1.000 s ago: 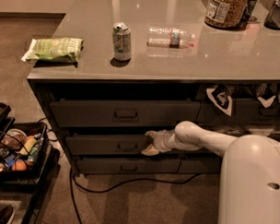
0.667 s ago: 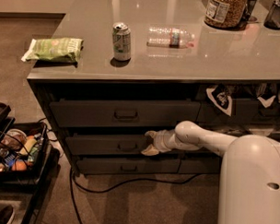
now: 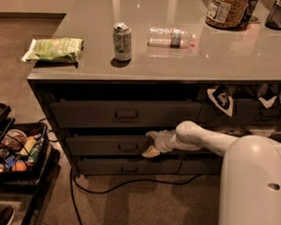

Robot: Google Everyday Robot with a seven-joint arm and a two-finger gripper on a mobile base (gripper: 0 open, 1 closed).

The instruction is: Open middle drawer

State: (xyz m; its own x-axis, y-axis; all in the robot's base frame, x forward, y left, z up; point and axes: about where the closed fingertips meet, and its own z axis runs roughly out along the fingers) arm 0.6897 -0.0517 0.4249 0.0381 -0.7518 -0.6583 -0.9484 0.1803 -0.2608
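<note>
Claw (image 3: 150, 144) hovers at the middle drawer (image 3: 95, 145), seemingly spread, empty; handle (image 3: 128, 147) just left. Next: close on it, pull.

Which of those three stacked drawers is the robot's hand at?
The middle drawer: the gripper is at its right end, below the taller top drawer and above the bottom drawer.

The gripper (image 3: 150, 143) was recorded at the right end of the middle drawer (image 3: 102, 146), with the drawer's handle (image 3: 128, 147) just left of it. The top drawer (image 3: 85, 114) was set above the gripper and the bottom drawer (image 3: 97, 167) below it. On the counter (image 3: 202, 61) overhead, a can (image 3: 122, 41) and a bottle (image 3: 172, 36) were placed, with a bag (image 3: 55, 49) further left. A crate (image 3: 34, 173) was noted on the floor, well left.
</note>
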